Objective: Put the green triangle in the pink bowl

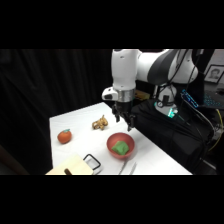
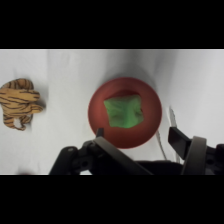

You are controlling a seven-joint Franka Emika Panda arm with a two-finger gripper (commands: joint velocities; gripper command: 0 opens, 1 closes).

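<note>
The green triangle (image 1: 120,147) (image 2: 123,112) lies inside the pink bowl (image 1: 128,140) (image 2: 102,97), near its middle. The bowl stands on the white table toward the front right. My gripper (image 1: 125,122) (image 2: 137,135) hangs a little above the bowl's far side. It is open, and nothing sits between its fingers (image 2: 179,138). In the wrist view the bowl and the green piece show just beyond the two fingertips.
An orange-red fruit (image 1: 64,136) rests at the table's left. A tiger-striped toy (image 1: 100,123) (image 2: 20,103) lies behind the bowl. Metal tongs (image 1: 127,167) (image 2: 172,120), a black loop (image 1: 92,161) and a tan block (image 1: 70,167) sit at the front edge. A black cloth (image 1: 165,130) borders the right side.
</note>
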